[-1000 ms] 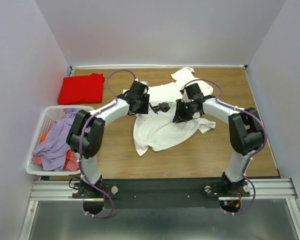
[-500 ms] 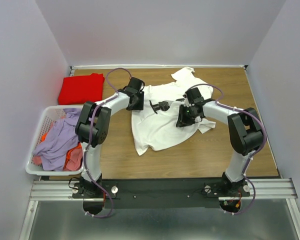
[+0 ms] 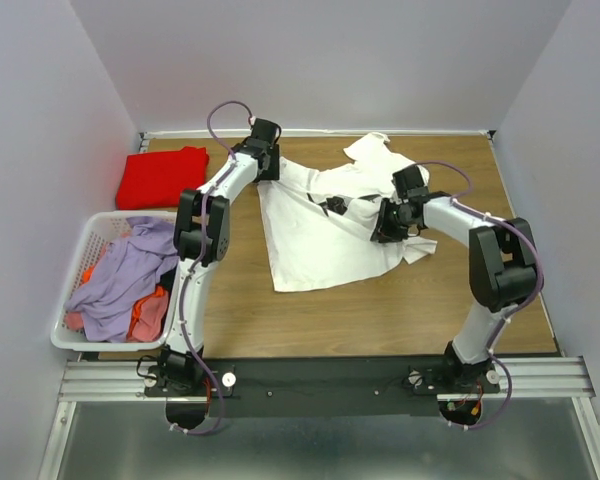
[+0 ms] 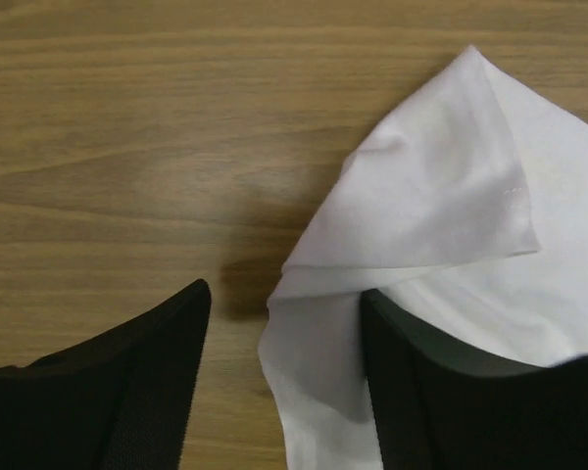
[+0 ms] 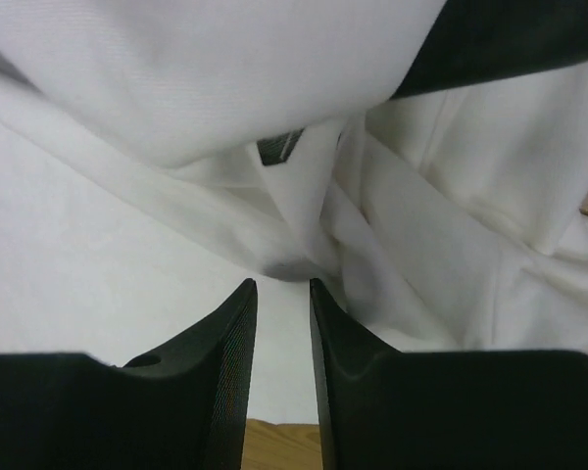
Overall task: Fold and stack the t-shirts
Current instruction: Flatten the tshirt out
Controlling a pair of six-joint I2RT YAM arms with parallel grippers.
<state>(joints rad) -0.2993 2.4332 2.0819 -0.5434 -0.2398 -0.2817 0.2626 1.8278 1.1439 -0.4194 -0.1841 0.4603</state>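
Shirt [image 4: 421, 215] partly within spread left claw [image 4: 284, 294]

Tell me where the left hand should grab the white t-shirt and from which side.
Probably the white t-shirt's far left corner, coming in low and tilted from over the bare table. There the cloth is doubled into a raised, pointed flap whose edge lies between the open left hand's fingers.

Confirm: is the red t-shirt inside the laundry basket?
No, the red t-shirt lies flat on the table just beyond the laundry basket, outside its rim.
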